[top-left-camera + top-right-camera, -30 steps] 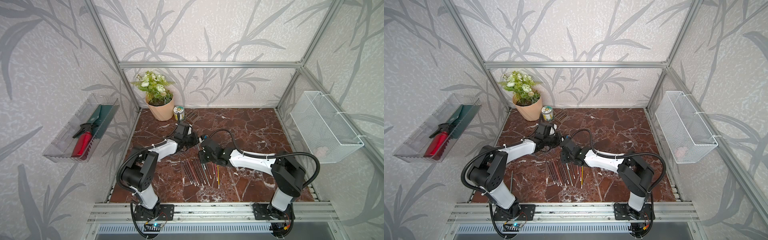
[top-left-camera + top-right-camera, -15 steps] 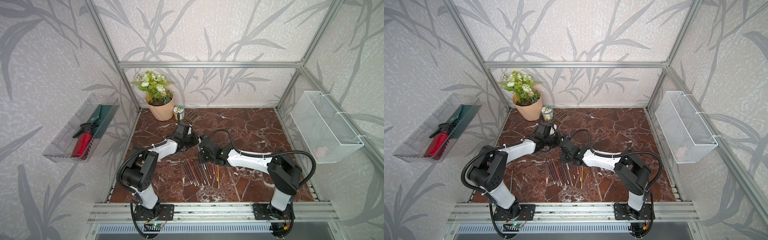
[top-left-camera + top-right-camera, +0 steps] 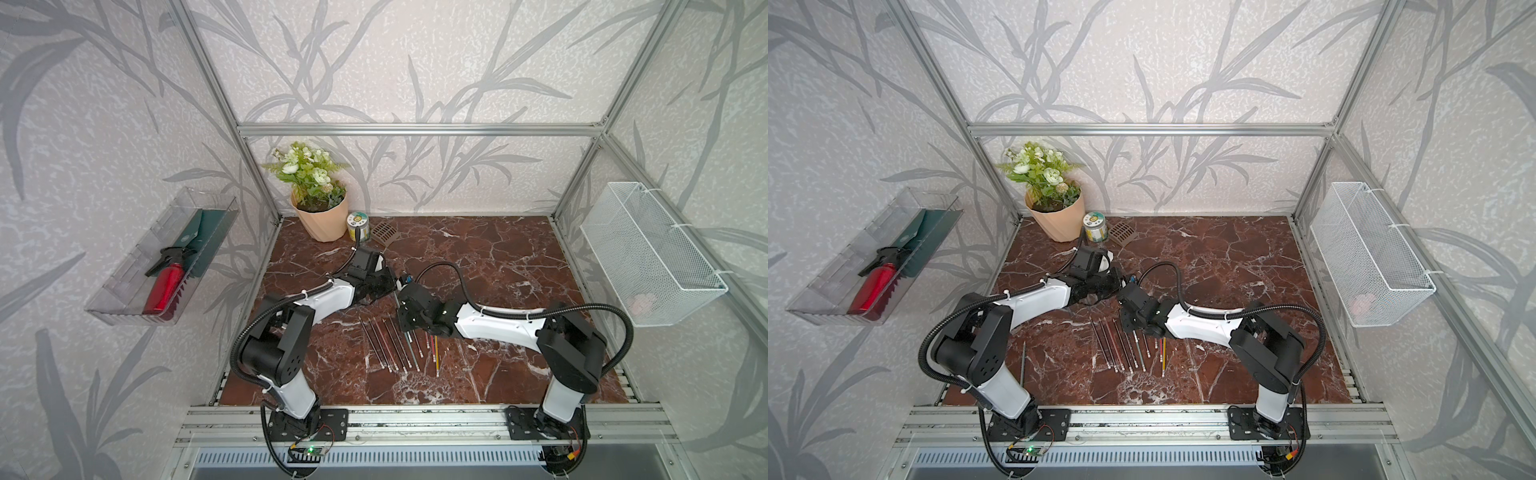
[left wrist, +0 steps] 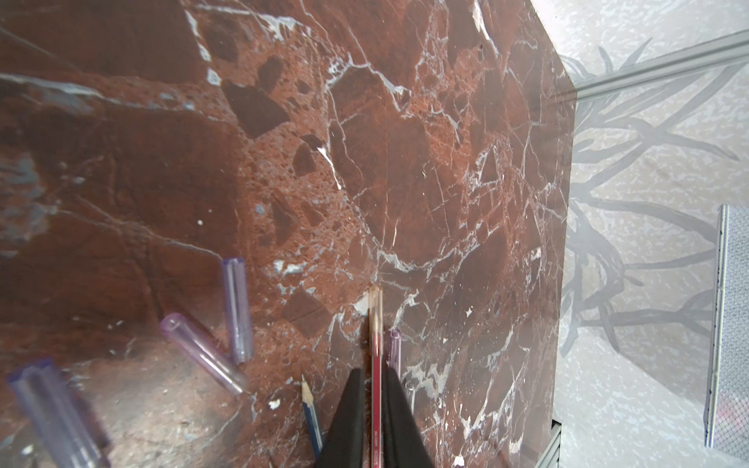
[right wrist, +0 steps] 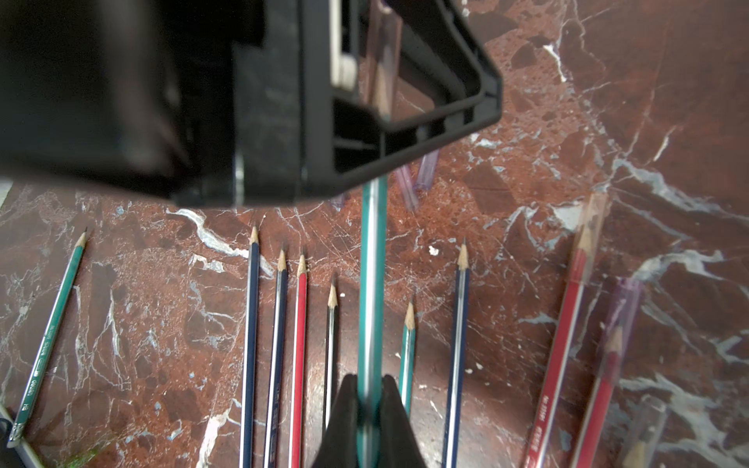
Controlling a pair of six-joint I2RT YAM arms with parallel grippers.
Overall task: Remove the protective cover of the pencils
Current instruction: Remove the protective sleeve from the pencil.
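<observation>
Back right of the tabletop (image 3: 498, 257) is wide open. The left gripper (image 4: 375, 375) is at the cap of a green pencil (image 4: 375, 356), the right gripper (image 5: 369, 381) pinches that pencil (image 5: 372, 263).

Glossy marble tabletop (image 4: 446, 162), clear plastic caps (image 4: 239, 312)

A red-brown marble tabletop (image 3: 498, 266) carries two white-and-black arms whose left gripper (image 3: 390, 284) and right gripper (image 3: 402, 293) sit nose to nose at its middle. Nearer the front lie slim pencils (image 3: 394, 344) with dark, red, green and yellow shafts, fanned out. A peach pot of white flowers (image 3: 324, 220), a small round tin (image 3: 357, 224) and a brown grate (image 3: 384, 232) stand at the back left. A clear wall tray (image 3: 124, 270) holds a red bottle (image 3: 164, 286); a white wire basket (image 3: 648, 257) hangs opposite.
</observation>
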